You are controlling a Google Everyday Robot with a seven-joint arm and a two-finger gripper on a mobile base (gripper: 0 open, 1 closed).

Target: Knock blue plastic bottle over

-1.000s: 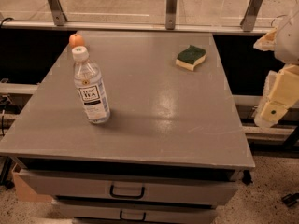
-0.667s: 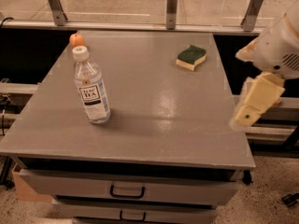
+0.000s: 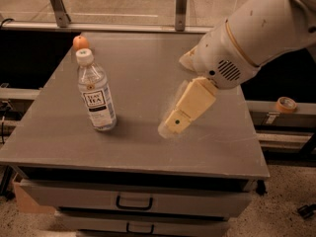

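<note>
1 blue plastic bottle point(image 3: 96, 95) stands upright, cap up; pincer point(image 3: 170, 126) hovers near it, state unclear.

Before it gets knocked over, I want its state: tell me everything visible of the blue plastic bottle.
The blue plastic bottle stands upright on the grey table, left of centre in the view. It is clear, faintly bluish plastic, with its white screw cap on and a white label with dark print. Only the table touches it; the gripper hangs to its right, apart.
</note>
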